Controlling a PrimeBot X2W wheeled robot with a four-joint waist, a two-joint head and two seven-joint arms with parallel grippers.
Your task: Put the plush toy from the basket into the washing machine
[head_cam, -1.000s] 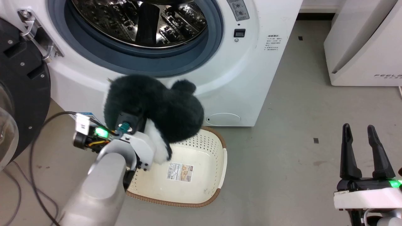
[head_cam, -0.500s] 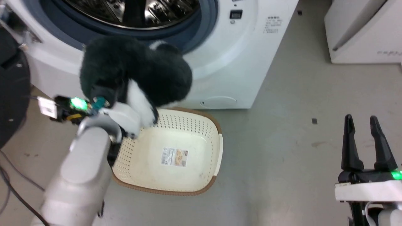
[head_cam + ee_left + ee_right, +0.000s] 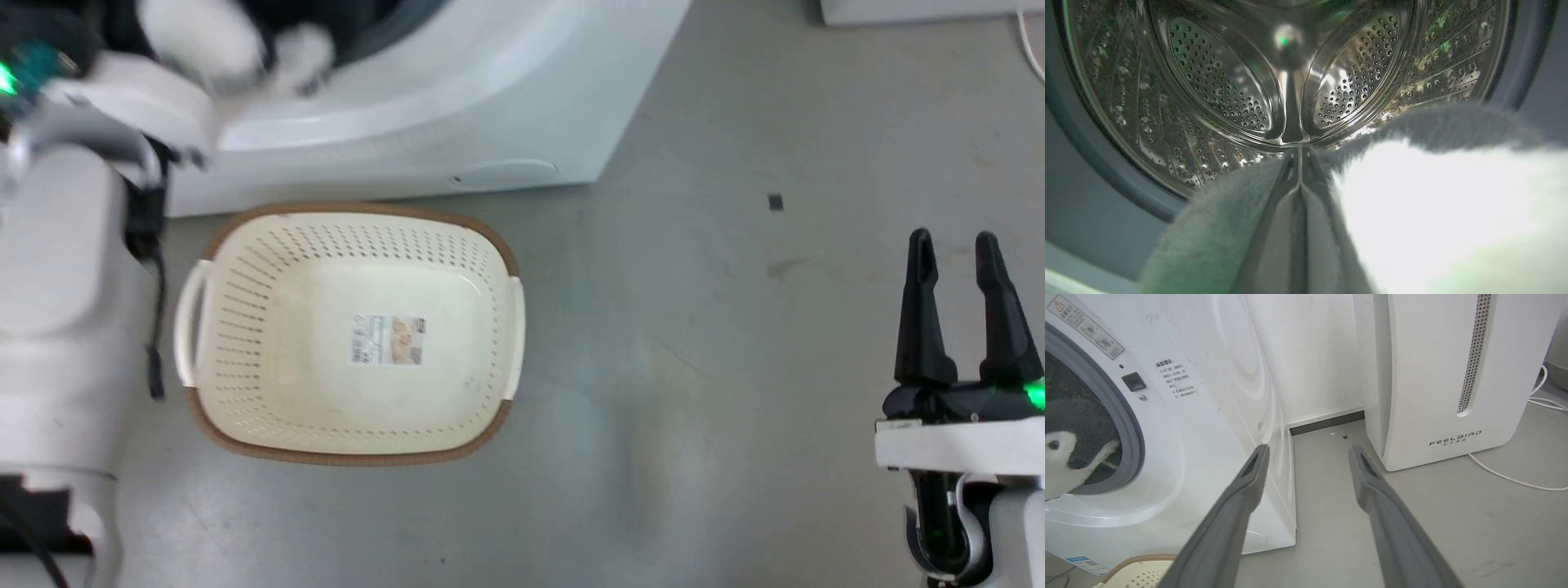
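- Black-and-white fluffy plush toy [image 3: 1069, 445] sits in the round mouth of the large white front-loading washing machine [image 3: 1208, 437]. In the right wrist view its dark fur and a pale face patch with a small dark eye show just inside the grey door gasket [image 3: 1134, 428].
- Long, dark and pressed flat together, the fingers of the left gripper [image 3: 1299, 153] are clenched on the plush toy's fur. The fur bulges grey on one side of them and bright white on the other.
- Ahead of those fingertips lies the perforated steel drum [image 3: 1229, 81], with the grey gasket curving round it.
- At the top left edge of the head view, blurred white patches of the toy show at the machine's opening, above the pale left forearm [image 3: 57, 245].
- Cream-white and perforated, the rounded-rectangular plastic basket [image 3: 351, 211] with a brown rim and side handles stands on the grey floor [image 3: 694, 367]. It is just in front of the machine's base.
- Its floor is bare around a paper label [image 3: 388, 339].
- At the lower right of the head view, well apart from the basket, the right gripper [image 3: 953, 238] has its two fingers spread and released, gripping nothing.
- In the right wrist view those fingers frame the floor between the washing machine and a tall white FEELBIRD appliance [image 3: 1433, 375]. A white cable [image 3: 1506, 479] trails on the floor beside it.
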